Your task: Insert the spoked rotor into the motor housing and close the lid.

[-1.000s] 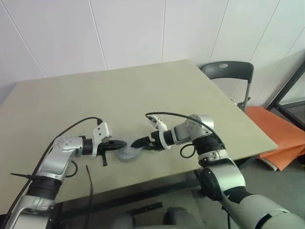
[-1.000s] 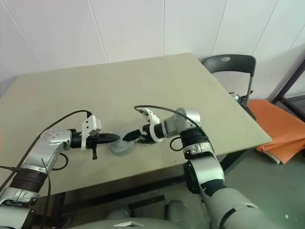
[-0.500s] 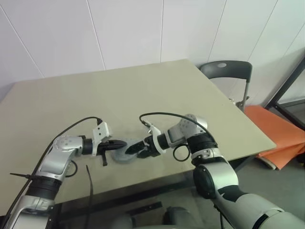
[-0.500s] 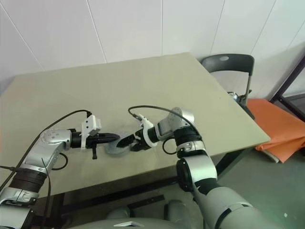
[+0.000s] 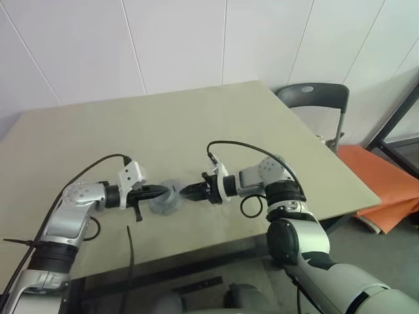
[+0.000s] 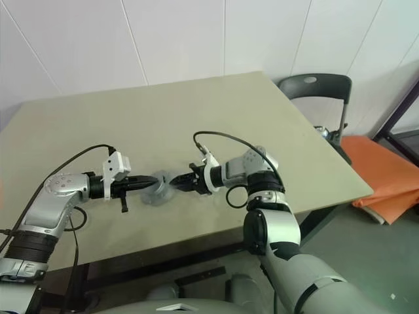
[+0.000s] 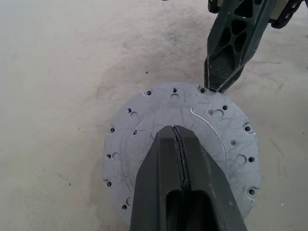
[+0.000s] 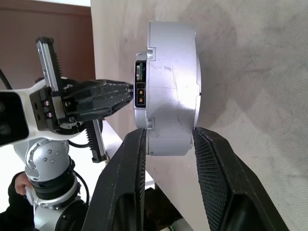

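Note:
The motor housing [image 8: 173, 110] is a short silver round body near the table's front edge, with the grey lid [image 7: 144, 120] lying flat on top of it. The spoked rotor is hidden. My left gripper [image 5: 166, 191] comes in from the left, shut, with its tip resting on the middle of the lid. My right gripper [image 5: 184, 192] comes in from the right and clasps the housing's near rim. One finger lies on the lid's face and the other finger [image 8: 211, 159] against the housing's underside.
The beige table [image 5: 196, 124] is bare behind the motor; its front edge runs just below both arms. A dark chair [image 5: 314, 98] stands past the table's right corner, with an orange object [image 5: 386, 190] on the floor beside it. Black cables loop from both wrists.
My right gripper's fingers have narrowed from wide open onto the housing's rim, and the wrist has rolled. The left gripper has stayed shut on the lid.

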You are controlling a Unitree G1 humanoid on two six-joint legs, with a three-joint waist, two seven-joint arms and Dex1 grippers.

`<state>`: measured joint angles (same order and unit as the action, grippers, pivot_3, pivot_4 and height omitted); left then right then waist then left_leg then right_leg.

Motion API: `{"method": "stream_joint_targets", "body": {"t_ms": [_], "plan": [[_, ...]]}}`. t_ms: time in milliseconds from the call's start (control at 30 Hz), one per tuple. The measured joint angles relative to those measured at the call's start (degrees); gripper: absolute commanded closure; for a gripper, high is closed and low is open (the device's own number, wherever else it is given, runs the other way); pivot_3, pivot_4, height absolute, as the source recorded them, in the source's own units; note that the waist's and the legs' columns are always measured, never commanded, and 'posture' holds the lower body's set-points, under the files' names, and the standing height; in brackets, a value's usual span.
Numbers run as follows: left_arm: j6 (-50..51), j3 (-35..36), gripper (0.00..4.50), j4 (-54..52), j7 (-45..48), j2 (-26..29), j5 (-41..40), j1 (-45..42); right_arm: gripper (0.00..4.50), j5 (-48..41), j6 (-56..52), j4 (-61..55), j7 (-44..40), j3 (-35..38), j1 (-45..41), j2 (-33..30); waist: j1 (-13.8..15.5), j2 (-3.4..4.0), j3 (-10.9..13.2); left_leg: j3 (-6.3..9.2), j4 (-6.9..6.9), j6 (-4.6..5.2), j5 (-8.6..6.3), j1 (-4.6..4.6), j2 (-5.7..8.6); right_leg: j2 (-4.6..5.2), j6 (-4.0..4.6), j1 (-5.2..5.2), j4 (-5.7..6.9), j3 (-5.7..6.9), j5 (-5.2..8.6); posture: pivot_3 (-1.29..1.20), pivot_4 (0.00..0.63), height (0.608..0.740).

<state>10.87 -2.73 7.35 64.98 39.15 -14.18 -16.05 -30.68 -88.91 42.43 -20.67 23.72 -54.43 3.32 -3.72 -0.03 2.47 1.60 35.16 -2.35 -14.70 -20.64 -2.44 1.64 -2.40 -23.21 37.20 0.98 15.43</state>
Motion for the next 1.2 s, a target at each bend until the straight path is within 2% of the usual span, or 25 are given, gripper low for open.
{"method": "stream_joint_targets", "body": {"t_ms": [100,200,233,567,867,967,1200], "plan": [[0.1,-0.6,4.5,0.3,0.2,-0.2,0.4,0.0,3.41,-0.4,0.2,-0.3,0.4,1.1,0.1,0.0,0.0,0.0,0.0,-0.01,0.01,0.0,0.0,0.03,0.02,-0.05,-0.01,0.01,0.02,-0.1,0.0,0.0,0.0,0.74],[0.1,-2.8,4.5,0.8,0.5,-1.7,0.7,0.0,4.32,-1.7,1.1,-2.3,-0.1,1.3,-0.2,0.1,-0.2,-0.1,-0.1,-0.04,0.0,0.0,0.0,0.13,0.0,-0.13,-0.2,0.04,0.06,-0.2,0.12,0.0,0.0,0.74],[0.1,-2.8,4.5,0.8,0.6,-1.6,0.7,-0.2,4.46,-1.7,1.1,-2.4,-0.1,0.9,-0.2,0.1,-0.2,-0.09,-0.1,-0.05,0.0,0.0,0.0,0.17,0.0,-0.13,-0.2,0.05,0.08,-0.21,0.12,0.0,0.0,0.74],[0.0,-2.8,4.5,0.8,0.7,-1.6,0.8,-0.2,4.46,-1.6,3.2,-5.2,-3.6,-8.2,2.1,-0.7,-0.3,-0.07,0.0,-0.08,0.01,0.0,0.0,0.17,0.0,-0.15,-0.21,0.03,0.13,-0.28,0.13,0.0,0.0,0.74],[-1.3,-2.6,4.5,3.4,-0.4,-0.5,1.3,-1.4,4.46,-1.6,3.8,-6.3,-6.7,-12.7,2.6,-2.7,-0.3,-0.07,0.0,-0.07,0.02,0.0,0.0,0.2,0.0,-0.16,-0.21,0.02,0.16,-0.28,0.13,0.0,0.0,0.74],[-1.7,-2.5,4.5,4.5,-0.4,0.2,1.7,-2.0,3.91,-1.6,4.0,-6.3,-7.4,-13.7,2.7,-3.2,-0.3,-0.07,0.0,-0.07,0.01,0.0,0.0,0.19,0.0,-0.17,-0.21,0.02,0.16,-0.28,0.13,0.0,0.0,0.74],[-2.9,-2.5,4.5,6.1,-0.4,0.8,2.3,-2.6,1.62,-1.7,3.7,-9.1,-8.1,-15.9,4.4,-3.2,-0.3,-0.07,0.0,-0.08,0.01,0.0,0.0,0.19,0.0,-0.16,-0.21,0.01,0.16,-0.29,0.13,0.0,0.0,0.74]]}}
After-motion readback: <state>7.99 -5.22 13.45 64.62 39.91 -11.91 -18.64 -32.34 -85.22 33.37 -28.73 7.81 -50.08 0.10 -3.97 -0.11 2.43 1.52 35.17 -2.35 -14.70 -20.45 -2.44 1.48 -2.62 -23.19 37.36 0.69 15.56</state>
